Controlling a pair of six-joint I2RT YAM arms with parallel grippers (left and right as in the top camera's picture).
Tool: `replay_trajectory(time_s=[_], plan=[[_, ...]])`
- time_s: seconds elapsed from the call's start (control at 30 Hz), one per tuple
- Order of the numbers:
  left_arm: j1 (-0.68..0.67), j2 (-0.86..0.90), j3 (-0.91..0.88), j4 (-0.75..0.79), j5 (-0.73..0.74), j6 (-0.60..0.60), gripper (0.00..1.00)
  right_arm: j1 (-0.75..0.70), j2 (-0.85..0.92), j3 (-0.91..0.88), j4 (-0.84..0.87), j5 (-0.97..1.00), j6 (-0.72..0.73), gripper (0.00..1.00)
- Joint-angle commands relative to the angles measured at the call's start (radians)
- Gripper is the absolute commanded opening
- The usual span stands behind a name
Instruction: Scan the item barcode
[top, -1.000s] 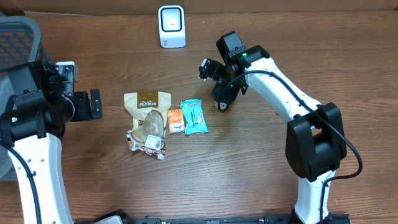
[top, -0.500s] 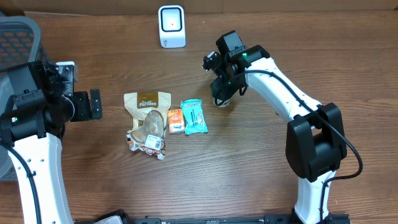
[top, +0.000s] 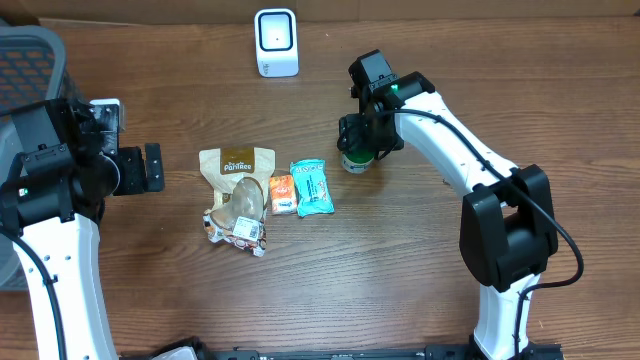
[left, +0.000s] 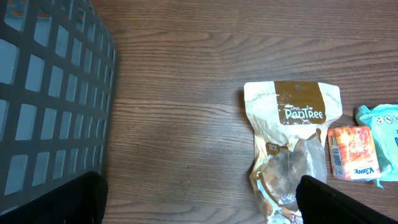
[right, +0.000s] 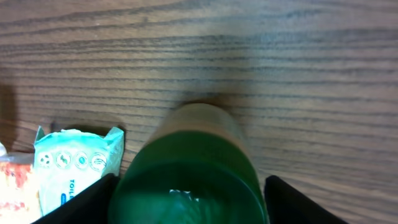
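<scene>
left claw (left: 202, 200) hangs spread wide and empty beside the basket (left: 50, 93). the pantree pouch (top: 237, 172), orange packet (top: 282, 193) and teal packet (top: 312, 187) lie on the counter (top: 400, 260). right of them stands the green bottle (top: 354, 163) – the right claw (right: 189, 205) straddles it, though i cannot tell if it grips. likely the pick-up step – next, close firmly, lift, and turn the barcode toward the scanner (top: 275, 42).

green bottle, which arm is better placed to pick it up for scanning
Right. Its claw straddles the bottle, a finger on each side. The left claw hangs open far off, by the basket.
</scene>
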Motion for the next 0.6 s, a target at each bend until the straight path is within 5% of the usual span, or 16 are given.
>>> replay_trajectory(time_s=[0.0,0.3,0.57], plan=[[0.000,-0.002,0.011,0.000,-0.003,-0.015,1.00,-0.002,0.006,-0.004,0.008,-0.007,0.037,0.75],[0.000,-0.002,0.011,0.000,-0.003,-0.015,1.00,-0.002,0.006,0.014,0.009,0.001,-0.039,1.00],[0.000,-0.002,0.011,0.000,-0.003,-0.015,0.99,-0.002,0.006,0.154,-0.109,0.001,-0.074,1.00]])
